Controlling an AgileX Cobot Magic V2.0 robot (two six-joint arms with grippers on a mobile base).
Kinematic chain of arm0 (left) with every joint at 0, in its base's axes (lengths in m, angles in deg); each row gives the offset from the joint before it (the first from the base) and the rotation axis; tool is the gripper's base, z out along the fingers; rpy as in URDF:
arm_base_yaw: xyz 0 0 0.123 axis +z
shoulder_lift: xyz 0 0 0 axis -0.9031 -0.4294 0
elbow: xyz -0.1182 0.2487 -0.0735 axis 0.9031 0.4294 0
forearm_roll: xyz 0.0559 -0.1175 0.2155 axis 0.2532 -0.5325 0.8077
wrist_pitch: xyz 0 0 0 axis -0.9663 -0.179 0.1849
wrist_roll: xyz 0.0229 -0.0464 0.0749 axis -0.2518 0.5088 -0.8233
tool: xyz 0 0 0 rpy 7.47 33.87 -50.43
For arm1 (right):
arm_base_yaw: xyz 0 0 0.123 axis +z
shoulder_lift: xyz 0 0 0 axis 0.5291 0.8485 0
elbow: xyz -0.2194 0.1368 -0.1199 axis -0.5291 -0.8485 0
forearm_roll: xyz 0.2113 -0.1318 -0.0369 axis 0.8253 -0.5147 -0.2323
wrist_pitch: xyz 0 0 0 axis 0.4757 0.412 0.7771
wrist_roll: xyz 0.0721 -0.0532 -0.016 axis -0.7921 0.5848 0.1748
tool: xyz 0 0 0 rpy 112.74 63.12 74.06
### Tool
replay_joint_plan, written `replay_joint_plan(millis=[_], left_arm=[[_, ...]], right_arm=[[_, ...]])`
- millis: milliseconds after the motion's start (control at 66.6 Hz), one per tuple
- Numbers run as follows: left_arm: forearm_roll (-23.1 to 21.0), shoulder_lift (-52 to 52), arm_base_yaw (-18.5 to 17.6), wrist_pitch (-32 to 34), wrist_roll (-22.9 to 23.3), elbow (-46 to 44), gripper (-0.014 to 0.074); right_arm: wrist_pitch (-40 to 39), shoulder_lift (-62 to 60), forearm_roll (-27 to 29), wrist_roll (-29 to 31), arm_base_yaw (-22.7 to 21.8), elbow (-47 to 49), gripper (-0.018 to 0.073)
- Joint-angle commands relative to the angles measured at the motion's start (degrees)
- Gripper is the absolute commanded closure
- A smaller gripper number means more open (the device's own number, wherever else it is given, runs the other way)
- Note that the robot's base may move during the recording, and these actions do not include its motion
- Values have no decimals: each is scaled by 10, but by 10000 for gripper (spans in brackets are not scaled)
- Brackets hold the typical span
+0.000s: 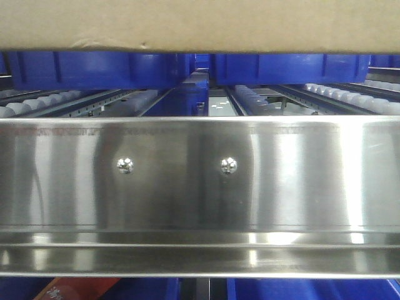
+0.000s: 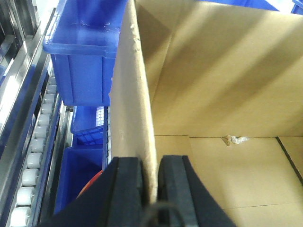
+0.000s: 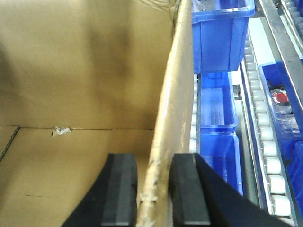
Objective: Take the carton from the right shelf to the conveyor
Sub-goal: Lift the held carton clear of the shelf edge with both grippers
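The carton is plain brown cardboard filling the top of the front view, above the right shelf's shiny steel rail with its two round screws. In the left wrist view my left gripper is shut on the carton's upright left wall, one black pad on each side. In the right wrist view my right gripper is shut on the carton's right wall, which is frayed at the edge. The open carton looks empty inside. Its printed panel is hidden. The conveyor is out of view.
Blue bins sit on white roller tracks behind the rail. More blue bins and rollers lie left of the carton. Other bins and rollers lie to its right.
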State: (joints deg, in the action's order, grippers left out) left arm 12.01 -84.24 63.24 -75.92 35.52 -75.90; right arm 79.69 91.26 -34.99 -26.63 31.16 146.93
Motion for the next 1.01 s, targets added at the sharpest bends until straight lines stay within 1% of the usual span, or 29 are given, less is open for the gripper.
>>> replay_joint_plan(millis=[0,991], left_arm=[[-24,12,0,43,-5,-10,613],[-24,12,0,43,-5,-10,613]], right_arm=[[-42,-5,-11,-4,-1,7,630],[-42,-5,-11,-4,-1,7,630]])
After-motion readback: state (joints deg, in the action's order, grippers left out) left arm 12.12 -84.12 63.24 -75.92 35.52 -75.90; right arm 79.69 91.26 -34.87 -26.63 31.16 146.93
